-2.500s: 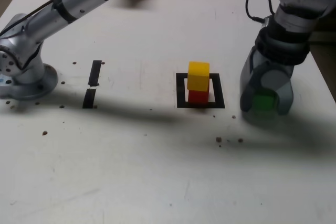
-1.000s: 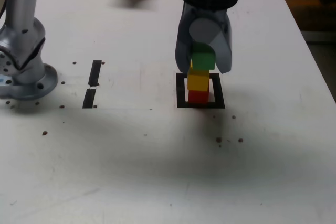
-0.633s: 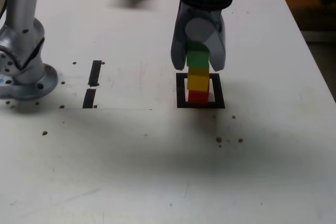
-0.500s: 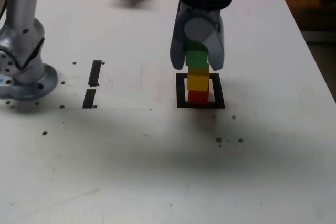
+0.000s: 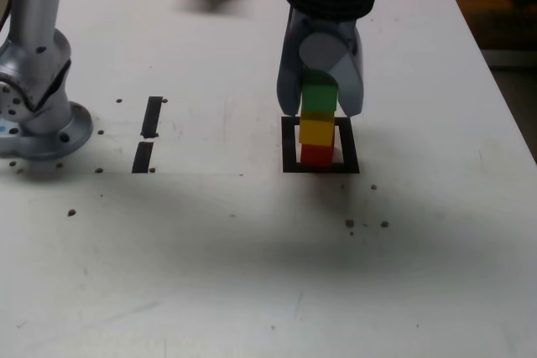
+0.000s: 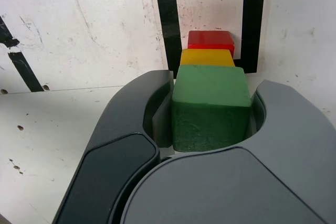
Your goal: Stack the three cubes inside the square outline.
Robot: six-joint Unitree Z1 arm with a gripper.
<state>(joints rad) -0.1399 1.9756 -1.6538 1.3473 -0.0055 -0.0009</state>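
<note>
Atop yellow cube (image 5: pixel 316 131), green cube (image 5: pixel 319 97) — hand-clamped (image 5: pixel 320 111)

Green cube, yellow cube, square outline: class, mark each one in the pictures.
green cube (image 6: pixel 211 83): wrist view, its top face.
yellow cube (image 5: pixel 316 132): exterior view, its front face.
square outline (image 5: pixel 289 145): exterior view, the tape bar on that view's left.
</note>
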